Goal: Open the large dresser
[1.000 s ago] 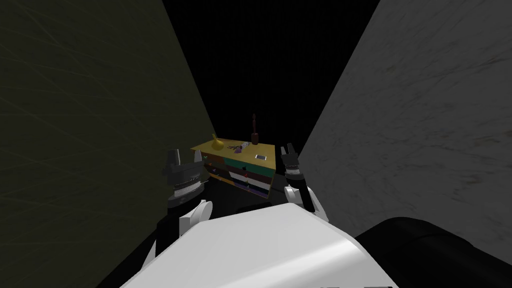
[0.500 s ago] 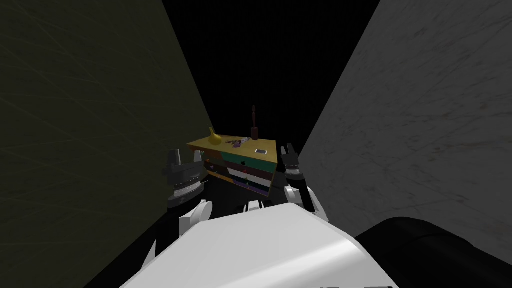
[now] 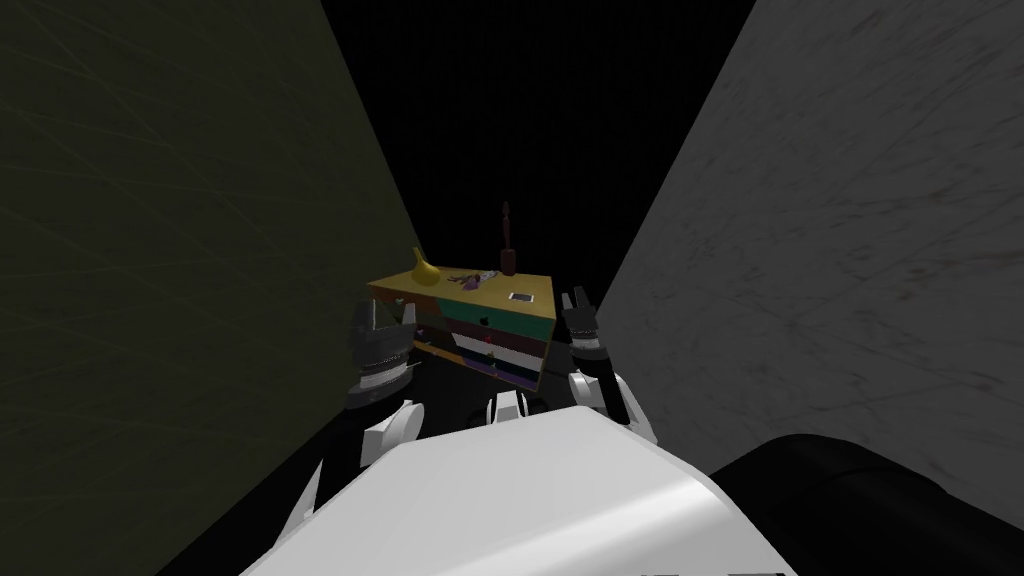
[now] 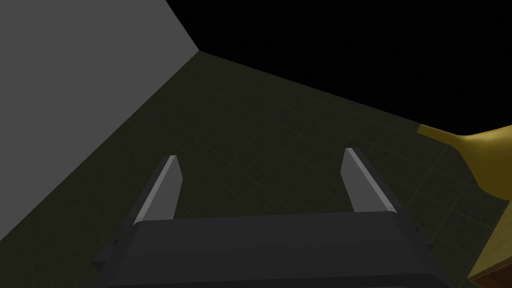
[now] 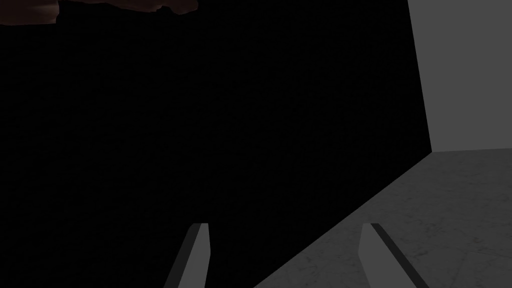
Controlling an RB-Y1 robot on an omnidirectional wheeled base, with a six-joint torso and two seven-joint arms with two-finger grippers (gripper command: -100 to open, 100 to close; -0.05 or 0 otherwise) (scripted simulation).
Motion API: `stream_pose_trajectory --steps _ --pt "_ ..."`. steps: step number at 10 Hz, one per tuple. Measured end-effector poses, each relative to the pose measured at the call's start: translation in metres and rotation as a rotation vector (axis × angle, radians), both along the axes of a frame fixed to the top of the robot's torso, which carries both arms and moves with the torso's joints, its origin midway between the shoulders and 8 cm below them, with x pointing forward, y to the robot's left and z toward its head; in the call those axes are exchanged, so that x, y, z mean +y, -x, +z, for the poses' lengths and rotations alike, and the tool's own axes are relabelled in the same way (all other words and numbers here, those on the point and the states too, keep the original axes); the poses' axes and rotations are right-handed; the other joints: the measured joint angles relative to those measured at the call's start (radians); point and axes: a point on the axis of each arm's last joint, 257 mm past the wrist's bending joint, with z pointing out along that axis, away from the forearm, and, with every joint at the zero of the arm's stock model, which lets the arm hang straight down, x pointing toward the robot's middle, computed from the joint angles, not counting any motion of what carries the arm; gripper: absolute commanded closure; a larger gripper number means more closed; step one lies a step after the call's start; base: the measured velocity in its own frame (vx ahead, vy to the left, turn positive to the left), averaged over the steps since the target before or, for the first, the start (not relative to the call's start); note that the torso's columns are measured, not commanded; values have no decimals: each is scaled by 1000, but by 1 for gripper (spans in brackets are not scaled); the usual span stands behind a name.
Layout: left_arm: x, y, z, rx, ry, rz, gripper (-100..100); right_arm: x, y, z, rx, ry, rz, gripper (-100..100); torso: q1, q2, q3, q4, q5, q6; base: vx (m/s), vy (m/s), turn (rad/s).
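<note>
Black area behind dresser — left pincer, right pincer flank it, agape, empty

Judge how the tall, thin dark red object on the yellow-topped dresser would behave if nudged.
The tall, thin dark red object probably tips easily: slender above a small base. Standing straight, it looks rigid. Fallen, it might roll along the yellow-topped dresser.

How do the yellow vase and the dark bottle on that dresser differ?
The vase is yellow; the bottle is dark reddish brown. The vase is squat with a short bent neck; the bottle is taller, with a long thin neck. The vase stands at the dresser's end by the left claw; the bottle stands farther back, nearer the middle. Both stand upright on the dresser's top.
</note>
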Motion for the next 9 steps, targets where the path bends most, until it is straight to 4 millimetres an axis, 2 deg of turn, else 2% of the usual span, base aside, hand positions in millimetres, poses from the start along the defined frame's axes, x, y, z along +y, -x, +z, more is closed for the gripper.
stream_pose_trajectory --steps 5,9 --pt "-9 -28 -37 93 -37 -20 -100 0 0 0 0 0 0 0 0 1 0 1 0 0 12 -12 -31" --pt "-10 -51 -79 186 -46 -25 -100 0 0 0 0 0 0 0 0 1 0 1 0 0 17 -14 -40"
